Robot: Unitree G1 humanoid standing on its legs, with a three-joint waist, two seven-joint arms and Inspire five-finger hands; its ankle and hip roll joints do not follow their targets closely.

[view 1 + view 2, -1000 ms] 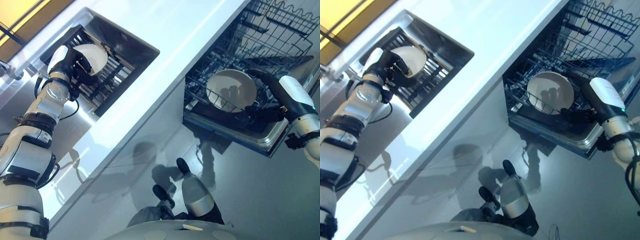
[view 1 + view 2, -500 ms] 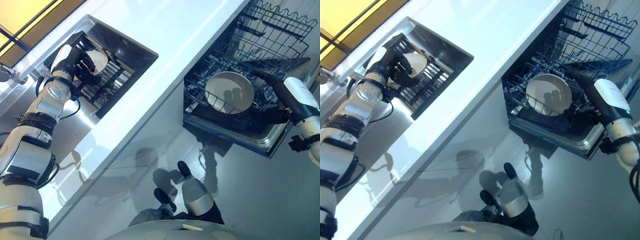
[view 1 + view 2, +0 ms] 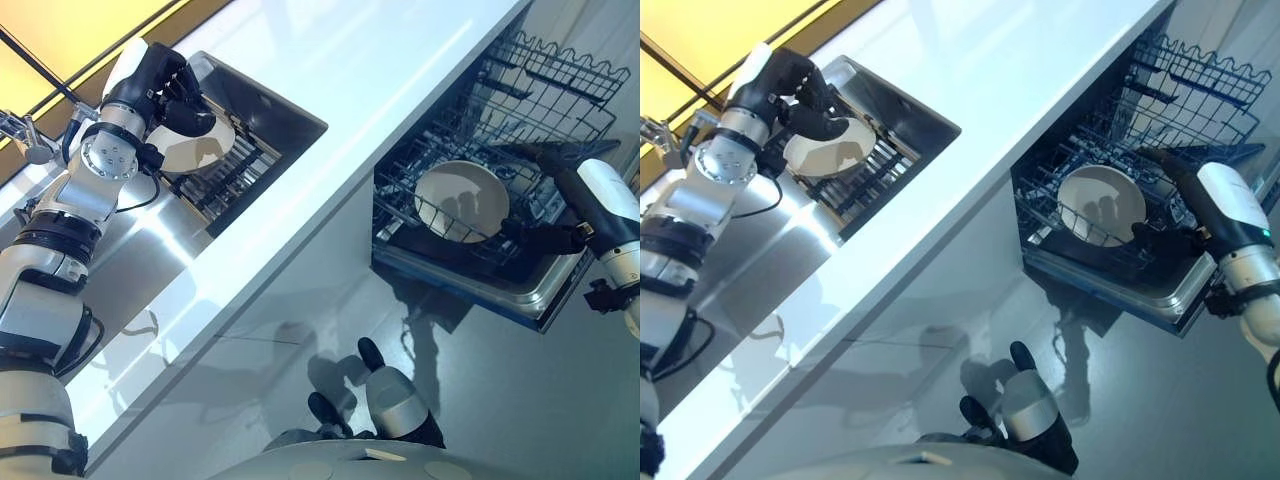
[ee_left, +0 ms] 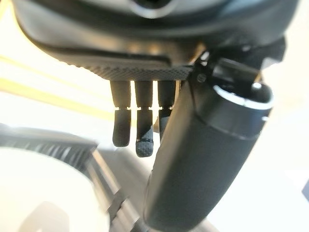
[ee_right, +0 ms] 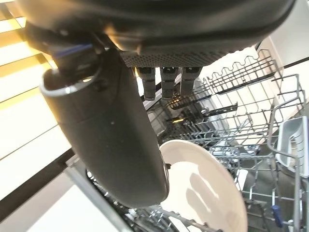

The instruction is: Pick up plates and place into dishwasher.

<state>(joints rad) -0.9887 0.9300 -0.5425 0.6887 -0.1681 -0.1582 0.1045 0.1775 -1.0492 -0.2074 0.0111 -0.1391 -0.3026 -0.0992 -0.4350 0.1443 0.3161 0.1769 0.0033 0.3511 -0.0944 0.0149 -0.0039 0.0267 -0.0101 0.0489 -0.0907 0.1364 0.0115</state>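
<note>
White countertop [image 3: 330,150] runs diagonally from the lower left to the upper right of the head views, above a grey floor [image 3: 500,400]. A steel sink [image 3: 265,105] is set into it at upper left, holding a dark drying rack [image 3: 225,175].

One white plate [image 3: 190,150] lies on this rack at upper left. The left hand [image 3: 165,85] hangs just above the plate's upper edge; whether it touches the plate cannot be told. In the left wrist view its fingers [image 4: 137,128] are closed and grasp nothing.

An open dishwasher [image 3: 520,285] occupies the right side of the frame, with its wire lower rack [image 3: 540,120] pulled out. A second white plate [image 3: 461,201] stands tilted among the rack's tines, centre right.

The right hand [image 3: 1165,240] sits just beside this plate's lower right edge. In the right wrist view its fingers [image 5: 166,77] are extended toward the rack, clear of the plate [image 5: 203,188], released and grasping nothing.
</note>
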